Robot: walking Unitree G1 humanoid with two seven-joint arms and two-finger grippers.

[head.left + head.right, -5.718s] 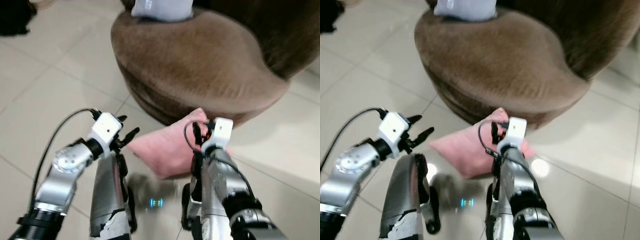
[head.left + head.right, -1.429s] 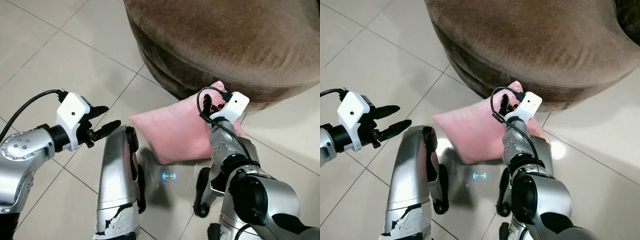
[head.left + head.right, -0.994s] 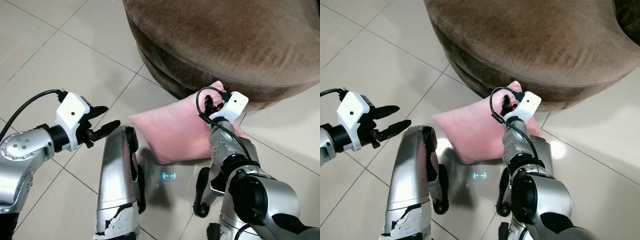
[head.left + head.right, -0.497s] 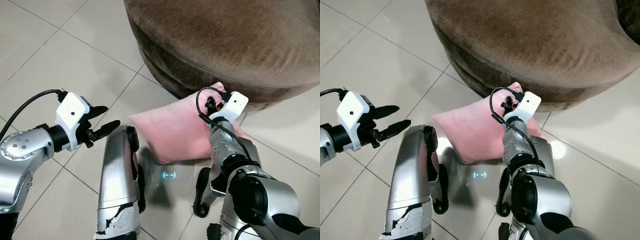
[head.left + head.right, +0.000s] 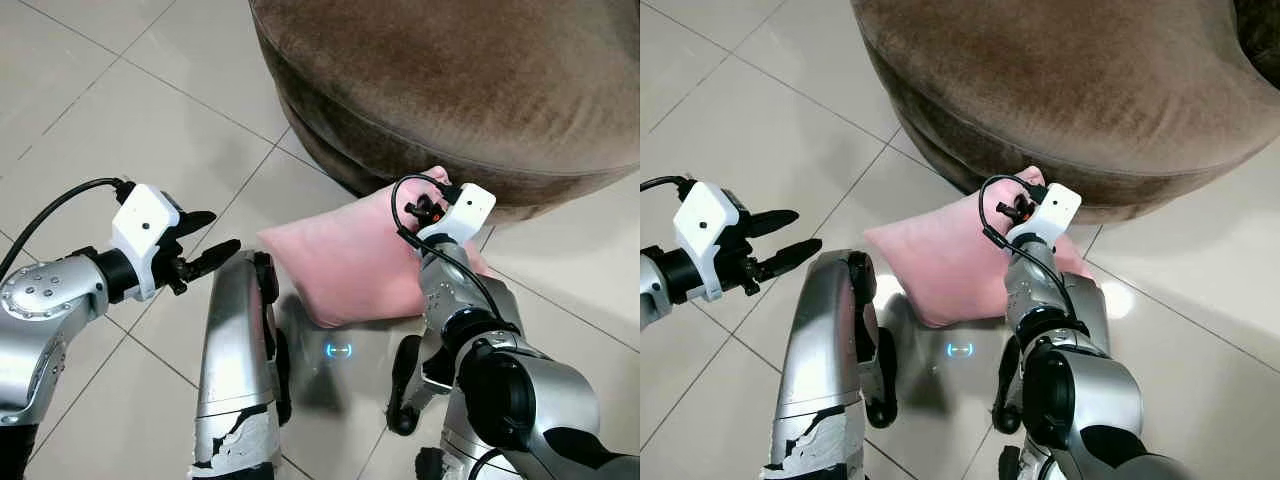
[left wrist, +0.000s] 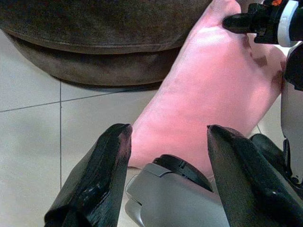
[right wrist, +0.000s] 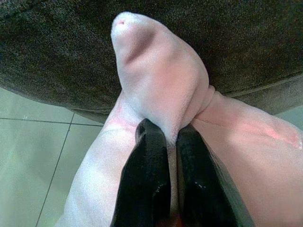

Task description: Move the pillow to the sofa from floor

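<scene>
Pinching the soft pink fabric pillow's (image 5: 345, 265) corner beside the brown velvet sofa (image 5: 450, 90) — right tool (image 7: 169, 142) clamped for lifting; left tool (image 5: 205, 240) wide, idle.

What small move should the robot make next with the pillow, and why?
Probably lift the right gripper up toward the sofa. Its fingers are pinched shut on a fold of the pillow, which lies on the floor against the sofa's base. The left gripper hangs open off to the side, holding nothing.
</scene>
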